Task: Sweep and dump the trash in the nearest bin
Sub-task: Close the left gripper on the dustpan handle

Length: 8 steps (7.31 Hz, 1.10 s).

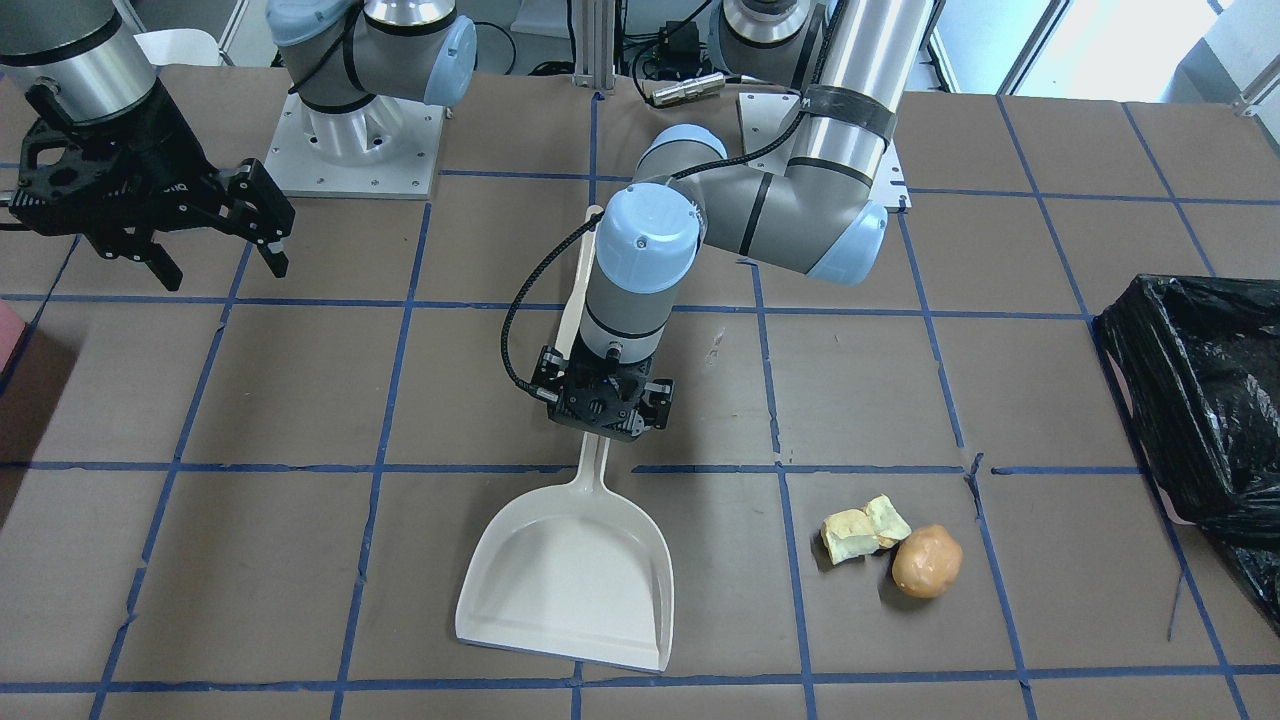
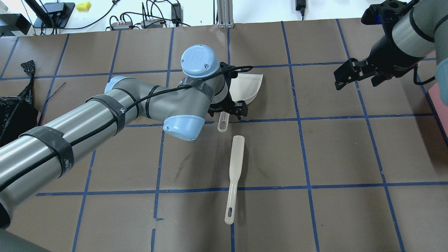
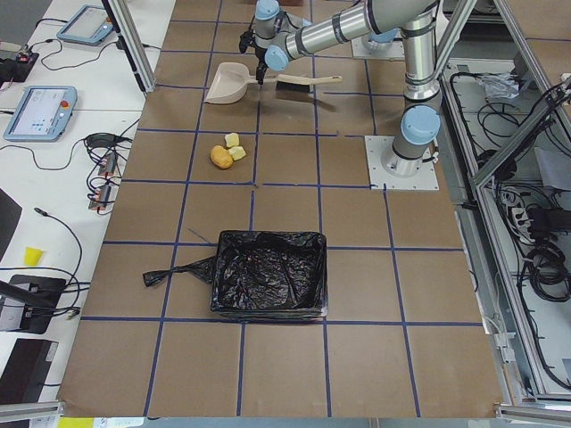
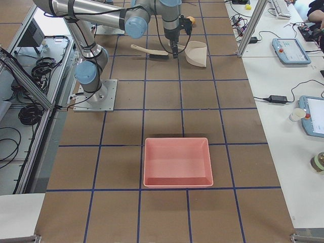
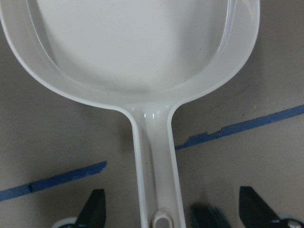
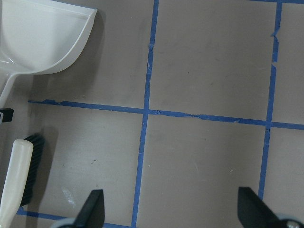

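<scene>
"Two grippers: what has each got hold of?"

"Nothing. The left gripper hangs over the dustpan handle, fingers spread wide either side of it, not touching. The right gripper is splayed too, held above the table's right side."

"Where's the bin?"

"The bin sits at the far left end. Yellow scraps and a brown lump lie between it and the dustpan. The brush lies flat near the handle."

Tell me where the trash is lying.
In the front-facing view, the trash lies on the table right of the dustpan, between it and the bin at the right edge.
</scene>
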Tool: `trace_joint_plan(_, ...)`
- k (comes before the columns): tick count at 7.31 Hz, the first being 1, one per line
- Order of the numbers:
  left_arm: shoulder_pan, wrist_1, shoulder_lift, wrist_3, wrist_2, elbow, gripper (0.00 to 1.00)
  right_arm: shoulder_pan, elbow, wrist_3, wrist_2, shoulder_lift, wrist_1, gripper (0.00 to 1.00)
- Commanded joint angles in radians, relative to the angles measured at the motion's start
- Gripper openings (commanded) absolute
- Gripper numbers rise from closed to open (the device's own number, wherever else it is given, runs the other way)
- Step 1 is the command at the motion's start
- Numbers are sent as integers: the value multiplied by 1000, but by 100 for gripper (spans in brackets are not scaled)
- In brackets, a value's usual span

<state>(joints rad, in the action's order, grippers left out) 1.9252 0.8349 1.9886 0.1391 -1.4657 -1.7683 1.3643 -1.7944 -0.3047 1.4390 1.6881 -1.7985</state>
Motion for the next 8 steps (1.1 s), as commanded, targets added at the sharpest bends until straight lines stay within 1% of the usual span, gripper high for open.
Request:
trace_joint_plan(1, 2, -3, 7, 23, -1, -7, 95, -1, 3, -2, -2, -2, 10, 100)
trace_joint_plan(2, 2, -2, 7, 25, -1, -10, 84, 1, 3, -5, -2, 2, 10, 100)
trace_joint_plan(3, 2, -2, 7, 24, -1, -8, 60, 3, 1, -7, -3, 5, 10, 100)
trace_joint_plan(4, 2, 0, 7, 22, -2, -10, 49, 3, 0, -7, -3, 5, 10, 100)
trace_joint_plan(5, 3, 3, 4, 20, -2, -7, 23, 3, 0, -7, -3, 5, 10, 100)
trace_joint_plan(6, 2, 9, -5, 17, -4, -3, 16, 3, -2, -7, -3, 4, 11, 100)
trace_joint_plan(8, 2, 9, -10, 19, -2, -5, 13, 1, -8, -8, -5, 5, 11, 100)
